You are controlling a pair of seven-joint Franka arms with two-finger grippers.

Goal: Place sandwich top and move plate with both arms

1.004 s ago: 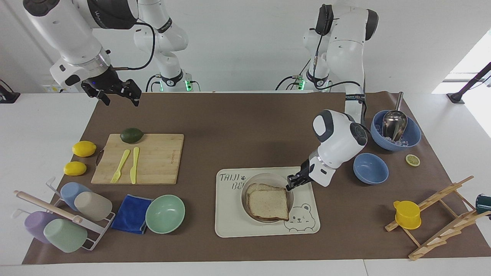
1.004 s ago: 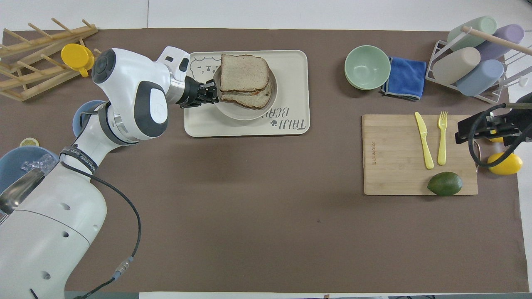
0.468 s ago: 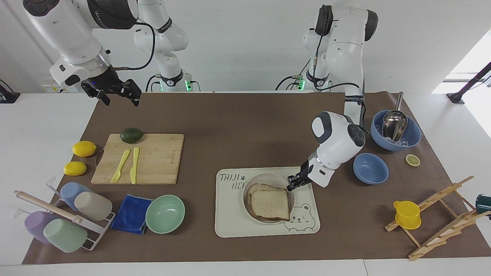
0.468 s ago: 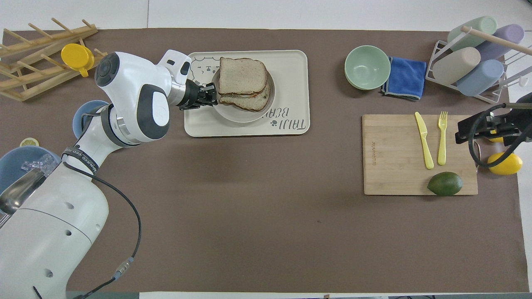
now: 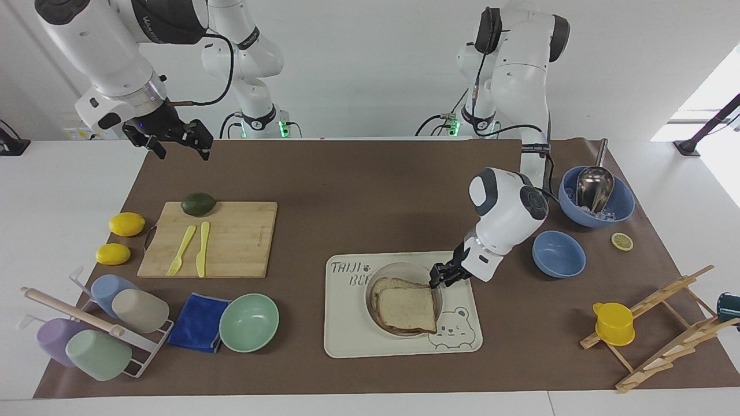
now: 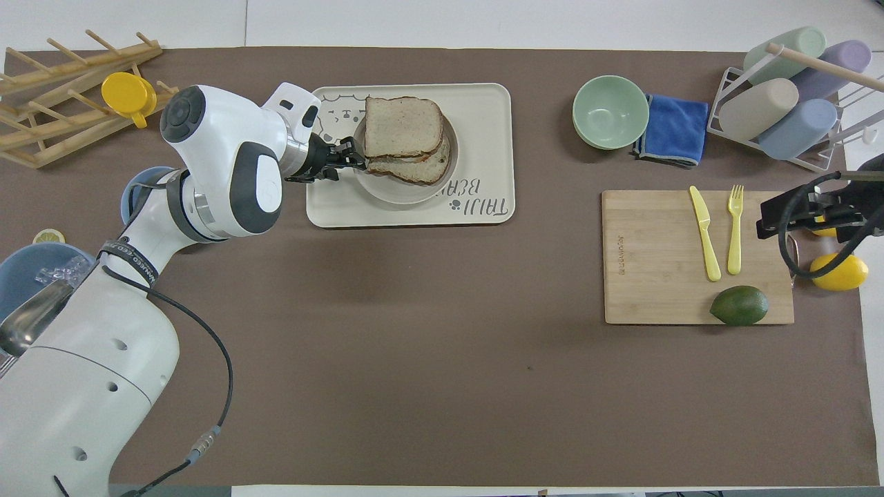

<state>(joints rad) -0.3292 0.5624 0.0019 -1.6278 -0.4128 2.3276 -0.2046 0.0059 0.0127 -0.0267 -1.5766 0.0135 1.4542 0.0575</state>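
In the facing view, two slices of speckled light-brown bread are stacked on one small round cream-beige plate (image 5: 383,275), the sandwich top (image 5: 407,307) lying uppermost and slightly askew; the plate sits on the one rectangular cream bear-printed tray (image 5: 347,335). The left gripper (image 5: 439,278) sits at the plate's rim, at the corner of the top slice on the tray's left-arm side, its fingers well open and still opening, though whether they touch the bread or rim I cannot tell. The right gripper (image 5: 180,143) hangs open, waiting, over the brown mat's edge well away from the tray. Toward the right arm's end lie two yellow lemons (image 5: 126,224) on the mat, one green avocado (image 5: 198,204) and a yellow plastic fork and knife on one bamboo cutting board (image 5: 243,242), plus one empty mint green bowl (image 5: 248,322). Two blue bowls stand past the tray's other end: the larger (image 5: 621,205) holds ice and a metal scoop, the smaller (image 5: 558,254) is empty. The overhead view shows the same stack on the plate (image 6: 394,197), the sandwich top (image 6: 402,126) uppermost, the left gripper (image 6: 349,155) beside it, and four pastel cups in one wire rack (image 6: 787,96).
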